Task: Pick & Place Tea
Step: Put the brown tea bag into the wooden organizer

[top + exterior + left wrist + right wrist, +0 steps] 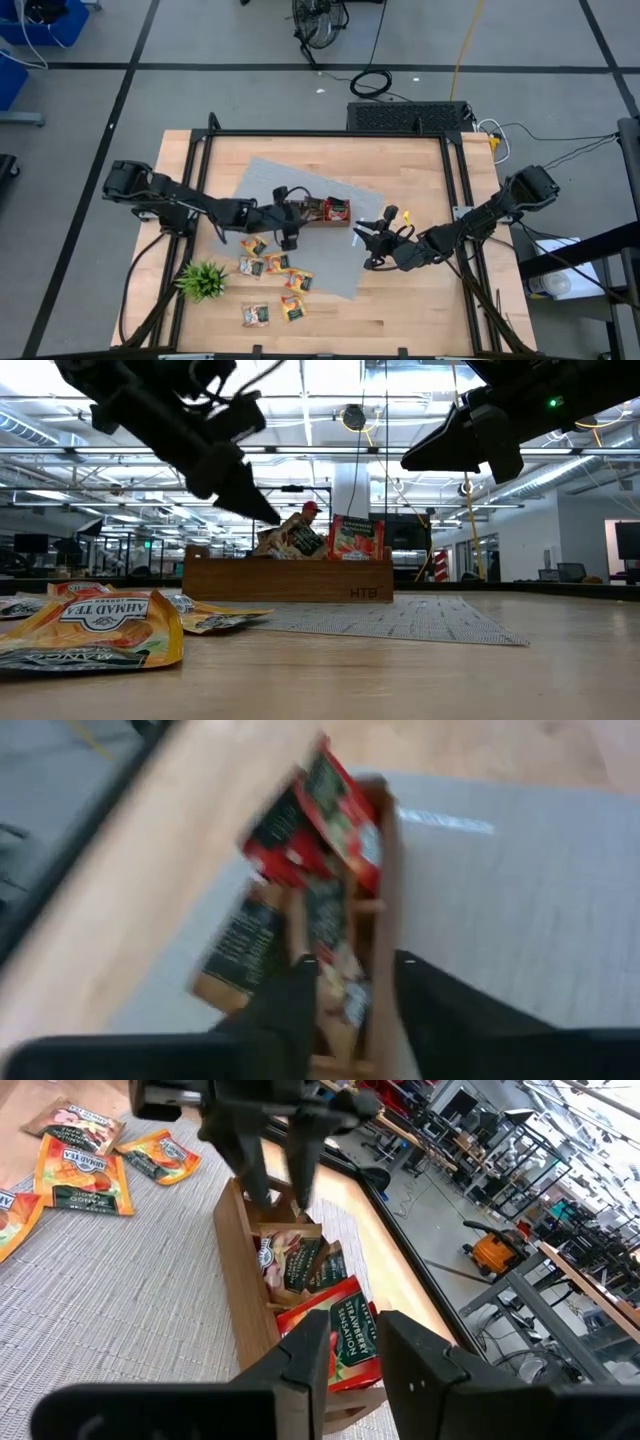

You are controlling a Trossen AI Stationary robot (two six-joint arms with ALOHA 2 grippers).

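The left gripper (pixel 292 232) hangs over the end of the wooden tray (pixel 318 212) that points toward nine o'clock in the high view, its two fingers (pixel 262 1175) still above the tray's rim with a gap between them; they pinch no sachet, since their tips show empty above the tray in the right wrist view, though the left wrist view is smeared there. In that blurred view the fingers straddle the tray's long wall, with pale and dark sachets just beyond them and red sachets (pixel 335 815) in the far compartment. The right wrist view shows more: pale and dark packets leaning in the middle compartment and a red strawberry sachet (pixel 342 1342) standing in the nearest one, partly cut off by the right arm's own fingers. The right gripper (pixel 372 243) hovers off the table at about four o'clock from the tray, well apart from it, its fingers a little apart and holding nothing. The tray sits on a grey mat (pixel 340 265) near the table's middle. Loose tea sachets (pixel 270 266) lie flat at about seven o'clock from the tray, some on the mat's edge and some on the bare wooden table (pixel 420 320); their print is too small to read from above, though the low view shows an orange one (pixel 95 628) close up. A small green plant (pixel 203 280) stands at nine o'clock of the loose sachets.
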